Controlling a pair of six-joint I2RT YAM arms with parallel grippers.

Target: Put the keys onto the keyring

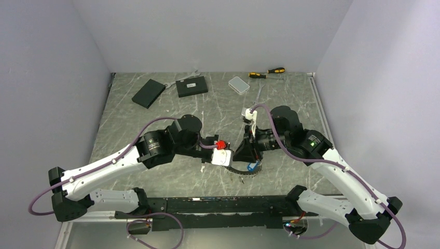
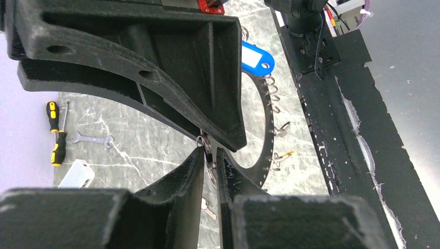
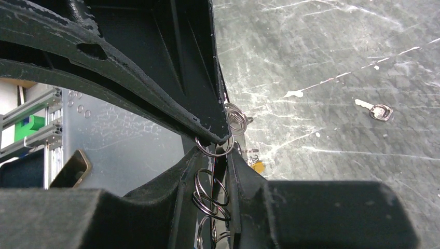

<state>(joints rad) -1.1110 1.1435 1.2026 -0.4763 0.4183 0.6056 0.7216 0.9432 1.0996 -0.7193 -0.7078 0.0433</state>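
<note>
The keyring (image 1: 242, 171) is a dark toothed band hanging curved above the table below both grippers; it arcs through the left wrist view (image 2: 267, 136). A blue-tagged key (image 2: 257, 58) and a yellow-orange-tagged key (image 2: 283, 154) hang on it. My left gripper (image 2: 208, 151) is shut on a small silver split ring (image 2: 206, 143) at its fingertips. My right gripper (image 3: 215, 153) is shut on the band, with several silver rings (image 3: 210, 193) between its fingers. The two grippers meet tip to tip (image 1: 236, 156). One plain silvery key lies loose on the table (image 3: 380, 111) (image 2: 207, 209).
Two yellow-handled screwdrivers (image 1: 267, 73), a clear plastic box (image 1: 238, 84), a wrench (image 1: 188, 75) and two black slabs (image 1: 148, 93) (image 1: 191, 86) lie at the back of the marble table. The black rail (image 1: 218, 205) with the arm bases runs along the near edge.
</note>
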